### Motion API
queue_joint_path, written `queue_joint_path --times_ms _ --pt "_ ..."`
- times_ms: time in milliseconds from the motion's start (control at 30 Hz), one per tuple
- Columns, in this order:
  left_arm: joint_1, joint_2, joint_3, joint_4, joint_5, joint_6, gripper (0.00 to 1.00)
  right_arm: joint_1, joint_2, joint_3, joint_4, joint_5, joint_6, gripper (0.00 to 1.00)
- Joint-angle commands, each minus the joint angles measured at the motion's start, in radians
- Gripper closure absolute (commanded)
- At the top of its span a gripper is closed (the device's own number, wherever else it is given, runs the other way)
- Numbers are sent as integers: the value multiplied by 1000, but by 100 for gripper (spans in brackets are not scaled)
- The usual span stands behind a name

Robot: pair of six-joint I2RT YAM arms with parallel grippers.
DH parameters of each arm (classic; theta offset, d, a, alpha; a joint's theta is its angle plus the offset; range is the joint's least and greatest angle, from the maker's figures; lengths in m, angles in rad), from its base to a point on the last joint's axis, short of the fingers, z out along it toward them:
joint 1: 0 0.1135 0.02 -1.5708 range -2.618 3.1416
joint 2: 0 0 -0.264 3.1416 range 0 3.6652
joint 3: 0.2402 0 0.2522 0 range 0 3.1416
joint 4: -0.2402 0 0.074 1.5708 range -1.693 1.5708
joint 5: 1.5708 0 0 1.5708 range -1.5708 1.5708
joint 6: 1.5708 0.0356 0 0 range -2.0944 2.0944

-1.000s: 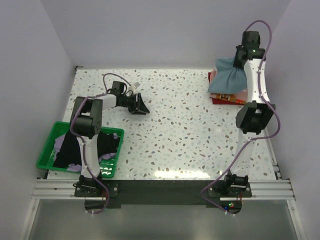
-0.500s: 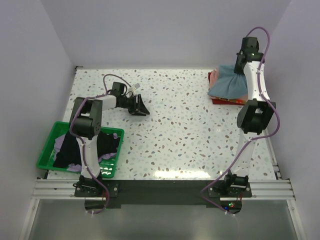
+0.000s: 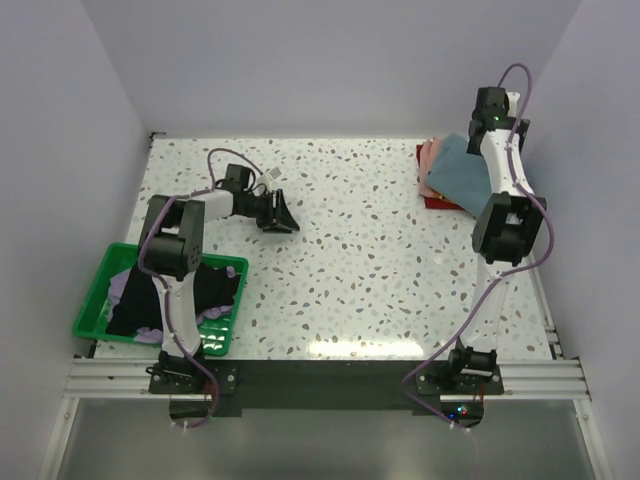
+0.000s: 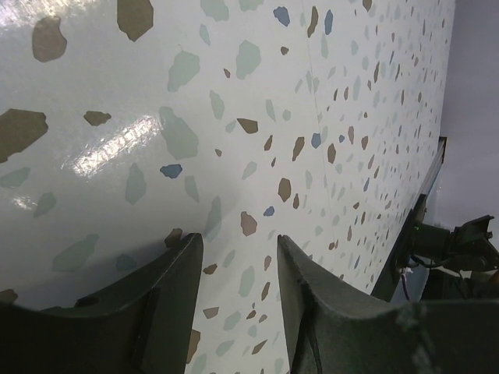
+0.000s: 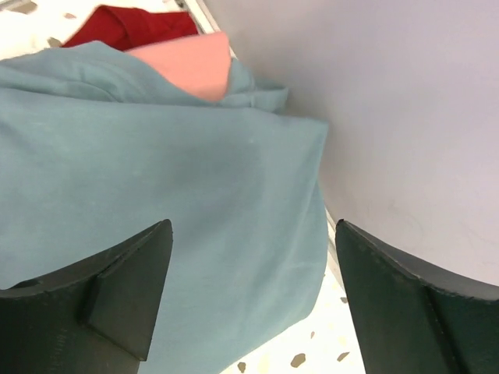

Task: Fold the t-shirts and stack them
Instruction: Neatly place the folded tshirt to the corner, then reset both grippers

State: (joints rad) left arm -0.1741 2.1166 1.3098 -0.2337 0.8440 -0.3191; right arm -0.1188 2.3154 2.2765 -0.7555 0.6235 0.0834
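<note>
A grey-blue t-shirt (image 3: 455, 168) lies flat on top of a pink t-shirt (image 3: 428, 155) and a dark red t-shirt (image 3: 437, 201) at the table's far right. My right gripper (image 3: 487, 125) hovers over the back of this pile. In the right wrist view its jaws (image 5: 253, 226) stand wide open above the grey-blue t-shirt (image 5: 156, 179), with nothing between them. Pink cloth (image 5: 187, 66) and dark red cloth (image 5: 129, 27) peek out beyond it. My left gripper (image 3: 280, 215) rests low over the bare table at the left, open and empty (image 4: 238, 238).
A green mesh basket (image 3: 95, 300) stands at the near left with a black t-shirt (image 3: 135, 300) and a lavender t-shirt (image 3: 120, 285) heaped inside. The left arm's upright link rises in front of the basket. A wall (image 5: 390, 101) stands close behind the pile.
My right gripper has opened and let go of the grey-blue t-shirt, which has dropped from a hanging bunch to lie flat on the pile. The left arm has not moved.
</note>
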Motion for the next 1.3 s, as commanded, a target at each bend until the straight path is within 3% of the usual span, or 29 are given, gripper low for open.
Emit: queue_joint_path --times_ms 0,233,467,800,1067,1267 --pt "-18 19 -55 -98 -137 61 50 1 -92 -66 59 59 55 11" --pt "-24 -23 -57 -78 -160 49 50 1 -329 -388 153 -201 122 10" --pt "-24 -96 -58 -38 -206 31 47 11 -464 -554 145 -373 219 9" --pt "-22 -316 -93 36 -423 -32 41 228 -700 -794 157 -453 220 8" --pt "-22 -582 -203 68 -626 -104 23 435 -849 -1034 234 -561 368 8" --pt "-22 -800 -337 68 -758 -140 2 550 -873 -1100 226 -558 388 8"
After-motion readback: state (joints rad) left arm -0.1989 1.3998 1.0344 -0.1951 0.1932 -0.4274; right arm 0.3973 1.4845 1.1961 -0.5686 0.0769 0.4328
